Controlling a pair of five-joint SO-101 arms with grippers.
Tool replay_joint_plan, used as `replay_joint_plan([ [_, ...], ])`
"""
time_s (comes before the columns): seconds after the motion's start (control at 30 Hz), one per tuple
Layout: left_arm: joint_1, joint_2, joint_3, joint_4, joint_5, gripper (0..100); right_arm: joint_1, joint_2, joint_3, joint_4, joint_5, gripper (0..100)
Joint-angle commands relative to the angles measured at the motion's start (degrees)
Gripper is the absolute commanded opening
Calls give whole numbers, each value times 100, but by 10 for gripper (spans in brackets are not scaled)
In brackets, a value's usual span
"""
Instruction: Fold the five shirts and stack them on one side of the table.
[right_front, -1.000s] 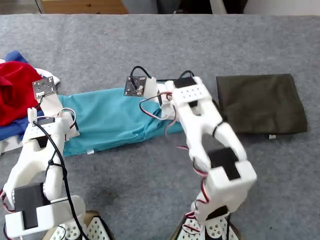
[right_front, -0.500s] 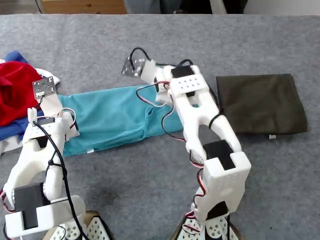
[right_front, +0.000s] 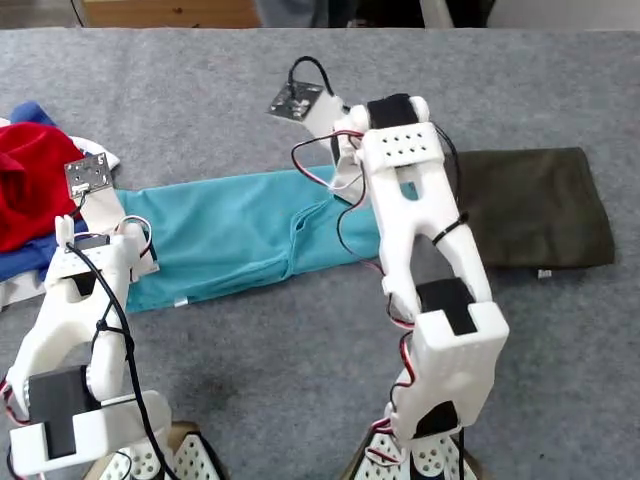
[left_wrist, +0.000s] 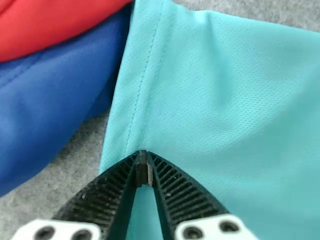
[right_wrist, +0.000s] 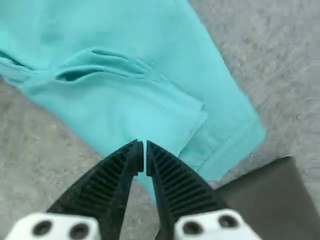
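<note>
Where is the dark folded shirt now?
The dark shirt lies flat at the right of the table in the high view, beside the teal shirt.

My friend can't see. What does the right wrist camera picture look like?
The robot's black right hand, its ridged fingers closed together, hangs over a wrinkled teal shirt lying on the grey table. A corner of a dark olive shirt shows just past the teal shirt's sleeve.
</note>
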Motion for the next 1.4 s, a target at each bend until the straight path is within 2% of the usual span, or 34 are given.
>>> replay_joint_plan([
  [0.0,-75,-26,4,-62,44,29,510,286,277,-527,-88,15],
  [0.23,-75,-26,4,-62,35,29,826,1789,198,-2022,-1143,15],
  [0.4,-57,-26,-4,-70,35,29,774,1824,-1121,-782,-1653,14],
  [0.53,-57,-26,4,-88,35,29,607,1675,-2352,580,-1609,14],
  [0.63,-40,-26,-4,-97,35,29,536,1578,-3187,1556,-1178,14],
  [0.83,22,-62,-84,9,-9,29,659,1051,-3064,1644,-1257,14],
  [1.0,-13,-1143,-1138,2295,-35,30,589,365,-1859,1591,-1204,14],
  [1.13,4,-2110,-1912,3578,-826,33,624,-84,-1086,1407,-932,14],
  [1.3,-4,-2330,-1895,4325,-1433,59,633,-391,-593,1257,-949,14],
  [1.37,40,-2092,-1446,4044,-1503,58,633,-435,-462,1178,-967,14],
])
